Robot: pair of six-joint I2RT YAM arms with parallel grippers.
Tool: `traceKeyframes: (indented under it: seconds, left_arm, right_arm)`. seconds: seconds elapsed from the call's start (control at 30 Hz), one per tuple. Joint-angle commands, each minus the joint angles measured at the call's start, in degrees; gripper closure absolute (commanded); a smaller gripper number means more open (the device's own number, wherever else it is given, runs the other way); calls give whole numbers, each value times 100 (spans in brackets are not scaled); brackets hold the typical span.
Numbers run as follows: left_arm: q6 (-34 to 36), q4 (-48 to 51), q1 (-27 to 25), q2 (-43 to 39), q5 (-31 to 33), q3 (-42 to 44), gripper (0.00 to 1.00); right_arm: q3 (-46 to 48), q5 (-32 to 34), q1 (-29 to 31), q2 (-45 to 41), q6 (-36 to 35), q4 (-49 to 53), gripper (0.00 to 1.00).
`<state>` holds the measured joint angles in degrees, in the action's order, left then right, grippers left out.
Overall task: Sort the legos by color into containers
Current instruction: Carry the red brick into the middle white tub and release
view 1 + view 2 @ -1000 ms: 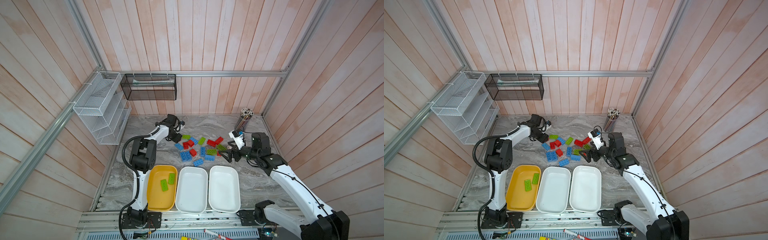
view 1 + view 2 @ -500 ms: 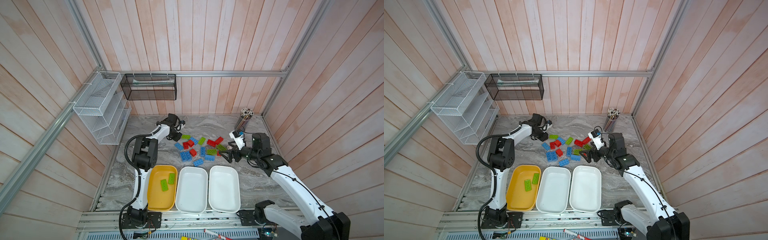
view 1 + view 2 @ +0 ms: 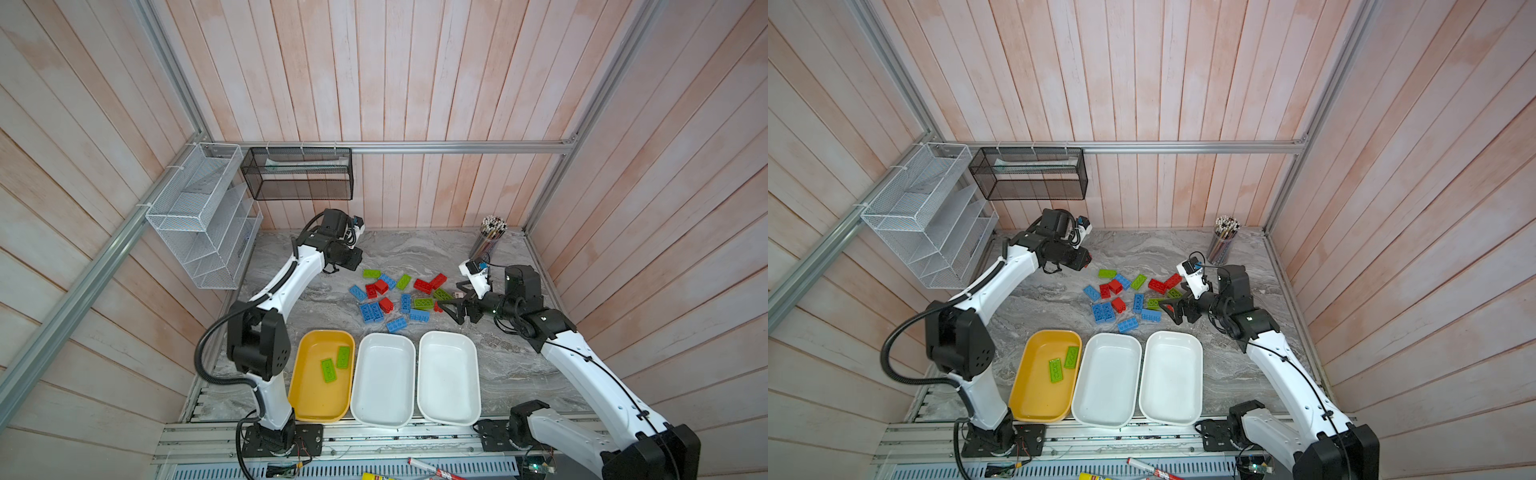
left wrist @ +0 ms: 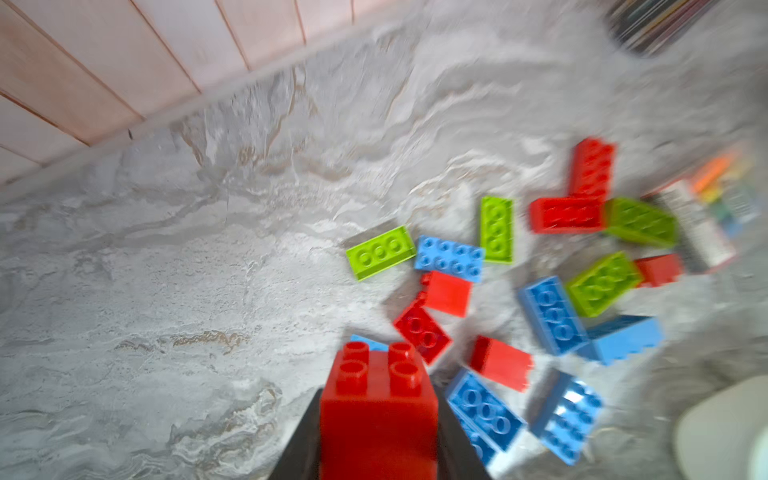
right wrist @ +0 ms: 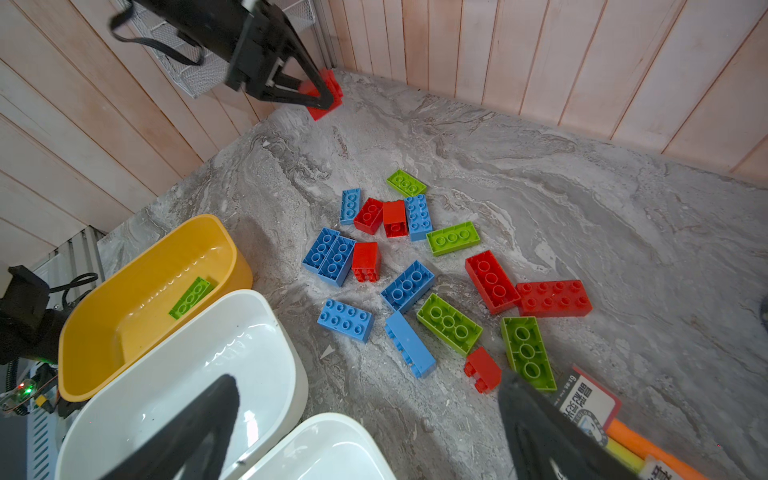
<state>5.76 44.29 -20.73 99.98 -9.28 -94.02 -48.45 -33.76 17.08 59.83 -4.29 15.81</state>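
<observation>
- Left gripper, risen a good way since a second before, clamped a red 2x2 brick
- Right gripper gaped empty
- Only wrist views showed that brick clearly

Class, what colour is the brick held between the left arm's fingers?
Red. The brick shows best in the left wrist view.

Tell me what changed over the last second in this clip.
The left gripper shut on a red brick and rose a good way from the pile. The right gripper stayed open beside the pile. The trays and the other bricks did not move.
</observation>
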Motion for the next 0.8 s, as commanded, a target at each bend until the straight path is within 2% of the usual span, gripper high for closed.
traceKeyframes:
  seconds: [0.0, 0.13, 0.3, 0.4, 0.5, 0.67, 0.77]
  left_arm:
    - [-917, 458, -407, -610, -213, 900, 73]
    - [-1904, 355, -1278, -1493, -341, 1988, 73]
    - [-2916, -63, -2347, -2108, -101, 3237, 73]
    - [-3440, -680, -2542, -2184, -279, 3887, 74]
    - [-3635, -924, -2858, -1914, -110, 4033, 72]
    - [-3785, -856, -2970, -1491, 105, 4055, 63]
    - [-3730, -595, -2954, -1456, 151, 3747, 50]
  right_arm:
    - [81, -151, -29, 70, 46, -171, 2]
    - [81, -205, -48, 114, 15, -204, 2]
    - [28, -228, -91, 151, -72, -158, 2]
    - [0, -257, -100, 168, -121, -106, 2]
    - [-50, -263, -111, 163, -142, -28, 2]
    - [-16, -194, -106, 8, -107, 39, 2]
    - [-7, -168, -113, -59, -139, 121, 2]
